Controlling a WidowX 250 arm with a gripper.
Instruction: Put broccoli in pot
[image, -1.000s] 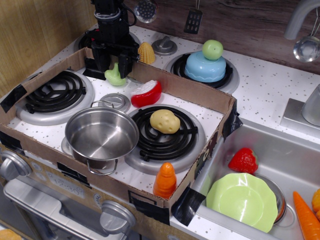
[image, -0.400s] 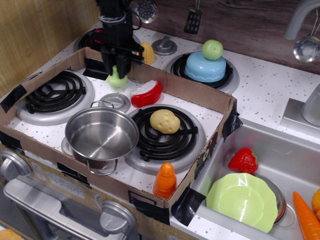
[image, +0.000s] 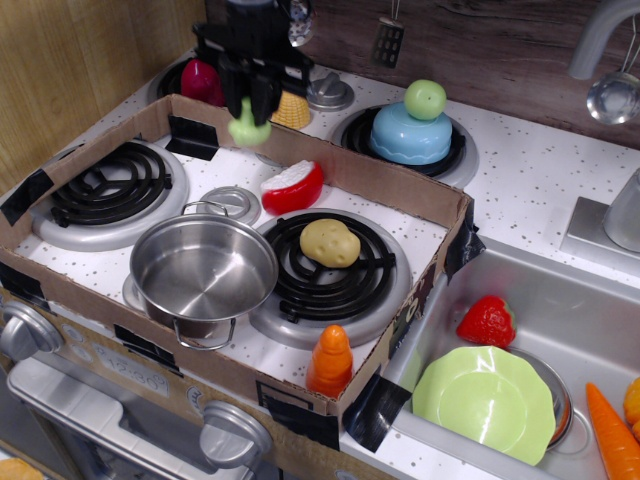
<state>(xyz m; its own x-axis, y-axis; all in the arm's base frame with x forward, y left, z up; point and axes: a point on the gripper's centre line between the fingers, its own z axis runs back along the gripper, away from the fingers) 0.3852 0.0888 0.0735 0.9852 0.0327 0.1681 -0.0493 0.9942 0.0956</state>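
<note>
1. One toy counter (image: 520, 170), white and speckled, carries everything; a low cardboard tray (image: 330, 165) walls off its front burners, and a sink (image: 590, 300) sits to the side.
2. Front and centre in that tray stands the pot (image: 203, 268), shiny steel with wire loop handles, upright and with nothing inside it.
3. Near the pot, on the coiled burner (image: 335, 270), lies a yellow potato (image: 330, 242); a red-and-white wedge (image: 292, 186) lies just behind it.
4. Up at the back, the black hand (image: 250, 108) has risen: a second ago it was low at the tray's rear wall around the broccoli, and now it hangs clear above that wall.
5. Its fingers are clamped on the broccoli (image: 248, 128), the pale green piece dangling below them, head downward as far as I can tell.
6. That lift uncovered a dark red piece (image: 201, 80) on the rear burner, hidden before.
7. So the pick looks done and the carry begun; the broccoli is airborne, off every surface, well apart from the pot.
8. What remains, in my judgement, is travel forward toward the viewer and down over the pot's mouth, then release.
</note>
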